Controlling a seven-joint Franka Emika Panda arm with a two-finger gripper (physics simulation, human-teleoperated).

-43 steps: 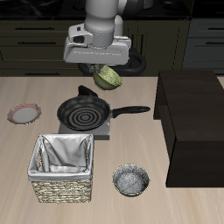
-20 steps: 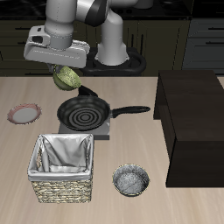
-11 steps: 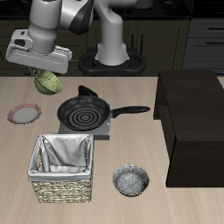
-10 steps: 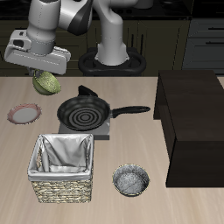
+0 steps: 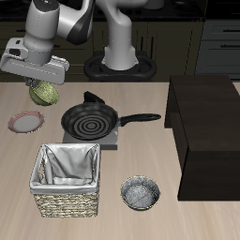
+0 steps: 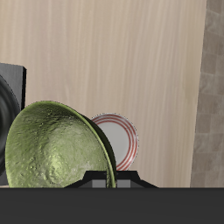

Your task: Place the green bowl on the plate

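From the front and above, the arm reaches out over the bench [image 5: 141, 169] with its hand [image 5: 39, 82] closed on the green bowl [image 5: 43, 93], which hangs tilted in the air just under the grey hand body, clear of the wooden surface. The plate [image 5: 25, 121] with its reddish-pink rim lies flat on the bench below the bowl and a little nearer the front edge, apart from it. Beside the plate, toward the middle of the bench, a black frying pan [image 5: 91, 121] with spiral rings sits on a small grey stand, its handle pointing toward a dark box [image 5: 208, 131] at the far end. Nearer the front edge stands a woven basket [image 5: 67, 178] with a pale cloth lining, and close by it a grey speckled bowl [image 5: 140, 194] with a dark rim. In the wrist view, the green bowl [image 6: 54, 149] fills much of the frame, showing its mottled olive inside and paler rim, tipped on edge and held at the dark base of the hand; the fingertips are visible there, on either side of the rim. Past the bowl's rim, part of the plate [image 6: 122, 140] shows on the pale wood, partly covered by the bowl. A dark edge of the frying pan [image 6: 9, 86] shows at the border.
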